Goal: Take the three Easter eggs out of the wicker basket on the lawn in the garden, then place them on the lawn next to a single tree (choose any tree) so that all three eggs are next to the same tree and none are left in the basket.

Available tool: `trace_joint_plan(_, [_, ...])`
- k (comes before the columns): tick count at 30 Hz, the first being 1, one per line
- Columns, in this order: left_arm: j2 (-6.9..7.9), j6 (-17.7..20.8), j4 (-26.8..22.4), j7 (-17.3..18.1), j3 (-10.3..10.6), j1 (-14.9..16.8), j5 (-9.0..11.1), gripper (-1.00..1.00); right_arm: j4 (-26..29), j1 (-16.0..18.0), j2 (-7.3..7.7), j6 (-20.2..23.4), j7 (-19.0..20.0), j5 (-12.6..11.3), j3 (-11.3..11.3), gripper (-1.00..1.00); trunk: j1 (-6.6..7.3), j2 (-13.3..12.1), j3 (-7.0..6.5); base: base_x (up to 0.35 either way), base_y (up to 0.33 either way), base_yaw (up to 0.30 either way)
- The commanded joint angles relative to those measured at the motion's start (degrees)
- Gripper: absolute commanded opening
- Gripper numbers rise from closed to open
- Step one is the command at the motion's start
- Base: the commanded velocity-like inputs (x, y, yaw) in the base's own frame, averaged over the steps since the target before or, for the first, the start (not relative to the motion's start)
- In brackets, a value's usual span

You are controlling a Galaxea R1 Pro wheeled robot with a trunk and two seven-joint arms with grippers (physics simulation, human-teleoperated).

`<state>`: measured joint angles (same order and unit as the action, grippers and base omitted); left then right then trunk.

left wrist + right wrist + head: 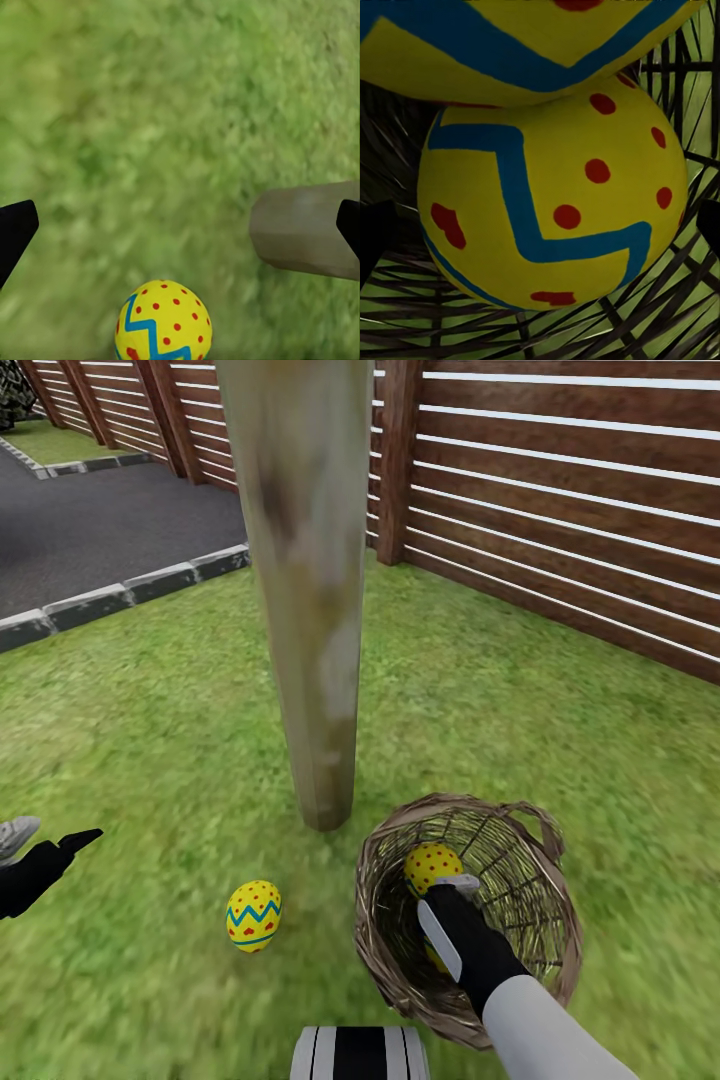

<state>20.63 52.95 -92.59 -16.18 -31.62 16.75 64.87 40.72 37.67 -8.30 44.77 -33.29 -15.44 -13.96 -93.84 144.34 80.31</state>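
right hand [452, 888] in wicker basket [395, 960] | eggs [551, 210] unlettered

The tree [305, 590] trunk is standing just left of the wicker basket [400, 960], narrowing the gap there. Open lawn [140, 760] is lying left and right; a fence [560, 490] is blocking far right.

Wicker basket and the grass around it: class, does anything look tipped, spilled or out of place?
Nothing stands out. The basket stands upright on the lawn near the tree, two eggs inside it. One egg lies intact on the grass beside the trunk, where it belongs.
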Motion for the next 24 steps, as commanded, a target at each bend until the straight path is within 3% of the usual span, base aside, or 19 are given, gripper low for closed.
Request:
trace_joint_plan(1, [-0.02,0.22,-0.05,-0.51,-0.09,0.04,0.60,1.00,0.05,0.03,0.04,0.14,-0.57,-0.58,-0.21,1.00,0.01,0.02,0.04,0.000,0.000,0.000])
trace_joint_plan(12, [-0.86,0.23,-0.05,-0.44,0.21,0.04,0.61,1.00,0.06,0.03,0.12,0.14,-0.60,-0.56,-0.11,1.00,0.01,0.02,0.04,0.000,0.000,0.000])
trace_joint_plan(19, [-1.17,0.15,-0.05,-0.72,0.25,0.04,0.60,1.00,0.06,0.03,0.13,0.14,-0.63,-0.55,-0.10,1.00,-0.17,0.11,1.59,0.000,0.000,0.000])
trace_joint_plan(24, [-1.20,0.20,-0.05,-0.52,0.25,0.04,0.60,1.00,0.06,0.03,0.14,0.14,-0.62,-0.57,-0.10,1.00,-0.17,0.11,1.59,0.000,0.000,0.000])
